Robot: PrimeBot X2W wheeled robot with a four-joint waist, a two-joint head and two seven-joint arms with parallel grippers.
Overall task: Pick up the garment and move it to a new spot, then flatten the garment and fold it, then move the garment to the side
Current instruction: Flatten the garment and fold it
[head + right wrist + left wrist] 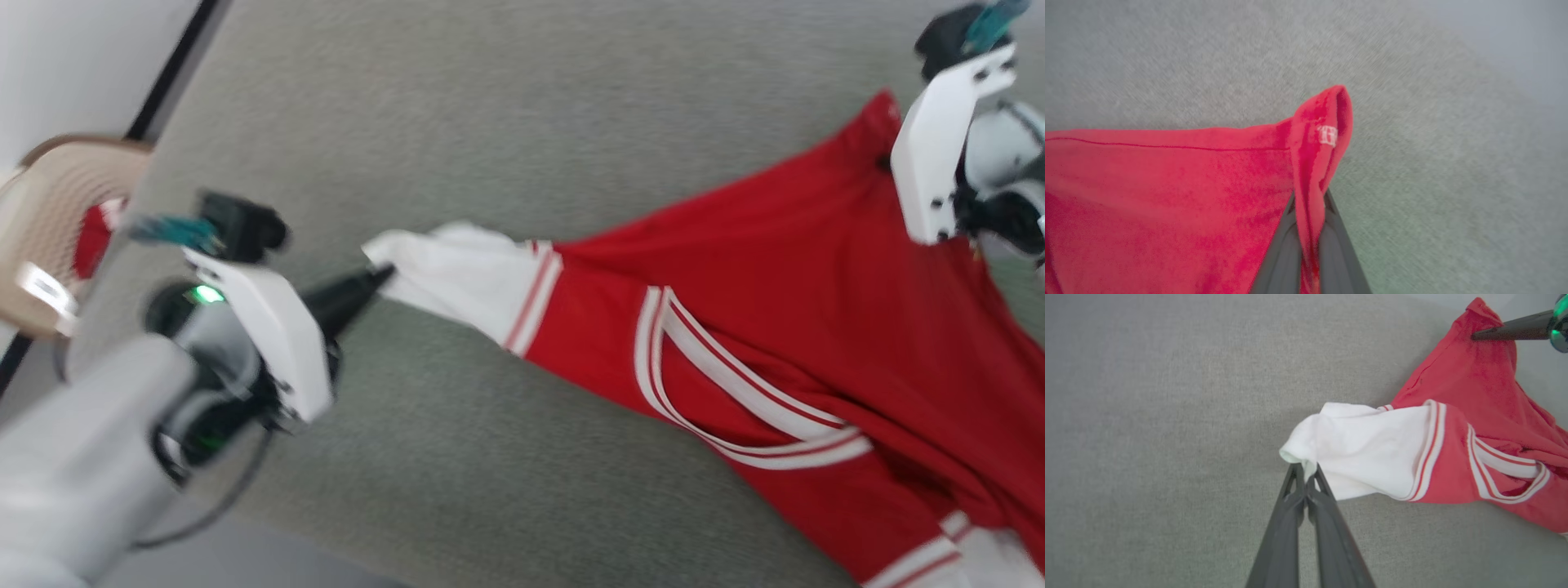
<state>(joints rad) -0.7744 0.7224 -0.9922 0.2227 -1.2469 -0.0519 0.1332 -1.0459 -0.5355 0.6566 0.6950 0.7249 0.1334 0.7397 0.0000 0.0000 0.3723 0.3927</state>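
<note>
The left gripper [1305,473] has its two dark fingers pressed tight together on the cuff edge of a white sleeve [1363,453], with a small fold of the cloth pinched between the tips. From that sleeve the garment [775,310], a red jersey shirt with red-and-white striped trim at the armhole, runs away toward the right gripper [1308,198]. That gripper is likewise closed, its fingers clamped on a red hem corner [1327,122] that carries a small white label. The shirt is drawn out between the two grips over a grey fabric surface [457,122]; whether its middle touches that surface cannot be told. The striped neck trim [735,384] faces up, and a second white sleeve [996,555] lies at the lower right of the head view. At the far left stands a tan basket [57,220] with something red inside
</note>
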